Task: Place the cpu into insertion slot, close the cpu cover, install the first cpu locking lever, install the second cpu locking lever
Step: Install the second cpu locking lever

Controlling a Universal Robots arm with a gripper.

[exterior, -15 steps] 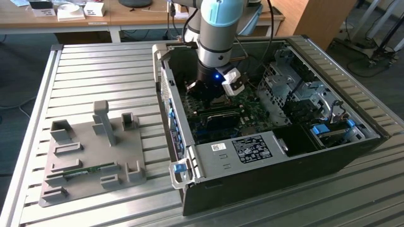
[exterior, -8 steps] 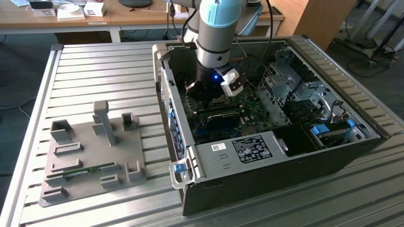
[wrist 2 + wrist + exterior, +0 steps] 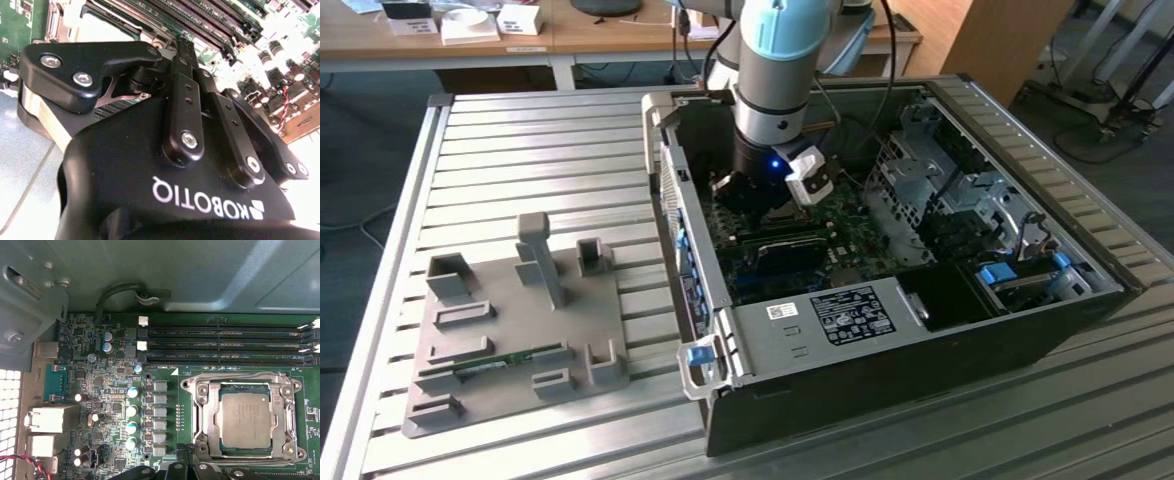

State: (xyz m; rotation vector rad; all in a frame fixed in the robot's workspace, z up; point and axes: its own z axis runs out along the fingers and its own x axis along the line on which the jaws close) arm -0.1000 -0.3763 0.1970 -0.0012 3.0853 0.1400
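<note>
The cpu (image 3: 246, 419) sits in the insertion slot (image 3: 215, 390) on the green motherboard (image 3: 110, 390), with the cpu cover (image 3: 285, 415) closed flat around it. The gripper (image 3: 192, 471) hovers just beside the socket edge; its fingers are fully shut and hold nothing. Likely the lever step: press low and keep clear of the memory slots (image 3: 225, 345).

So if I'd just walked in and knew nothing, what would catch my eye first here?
Probably the pale blue robot arm plunging into the open black computer case on the slatted metal table. In the first wrist view, the silver cpu sits in its insertion slot with the cpu cover down around it, on the green motherboard. The black hand hangs just over that board.
</note>
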